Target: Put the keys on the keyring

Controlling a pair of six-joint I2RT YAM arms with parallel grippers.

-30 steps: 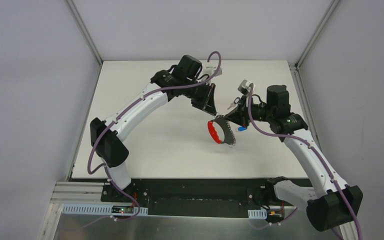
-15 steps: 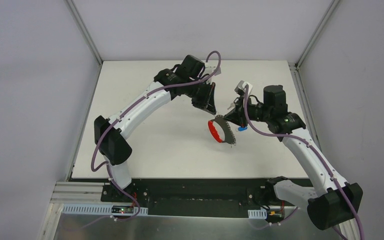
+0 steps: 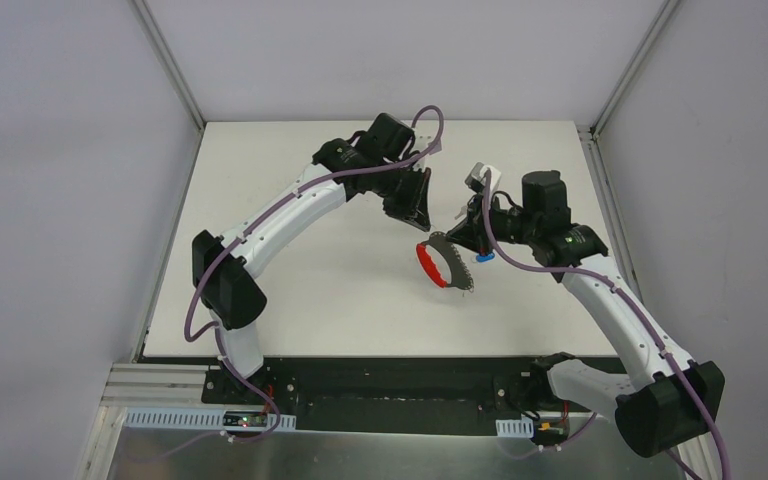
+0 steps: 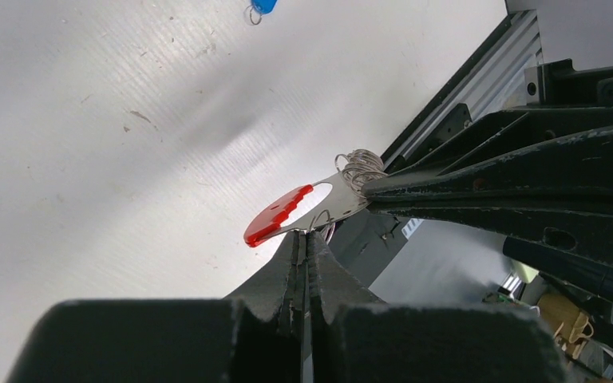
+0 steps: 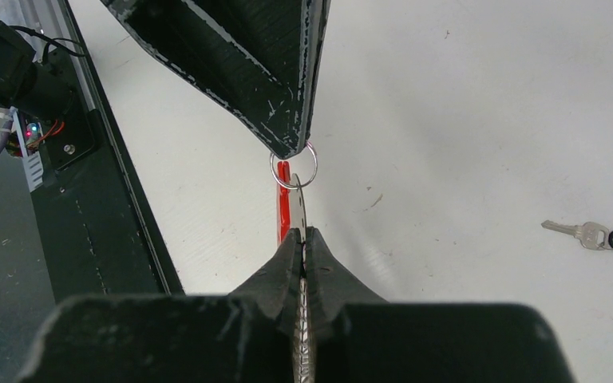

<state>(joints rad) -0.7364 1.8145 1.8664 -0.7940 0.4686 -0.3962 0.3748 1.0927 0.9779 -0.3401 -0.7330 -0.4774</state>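
Near the desk's (image 3: pixel 310 300) middle, slightly toward the right edge, top view: the keyring (image 3: pixel 443 264) is sitting just under both claw tips, with its red band (image 3: pixel 426 262) facing the left edge and its silvery rings (image 3: pixel 458 270) facing the right edge. It is held clear of the desk. The left claw (image 3: pixel 423 222) is reaching in from the far side and the right claw (image 3: pixel 457 232) from the right edge. The blue key (image 3: pixel 482 257) is lying just beside the rings, on the right-edge side. Left wrist view: the left claw's fingers are pressing together, pinching a thin ring on the keyring's flat silvery part next to the red band, while the right claw's fingers are meeting the rings. Right wrist view: the right claw is pressing together on the keyring, seen edge-on, and the left claw's tip is gripping a ring. The silver key (image 5: pixel 584 233) is lying apart, on the desk.
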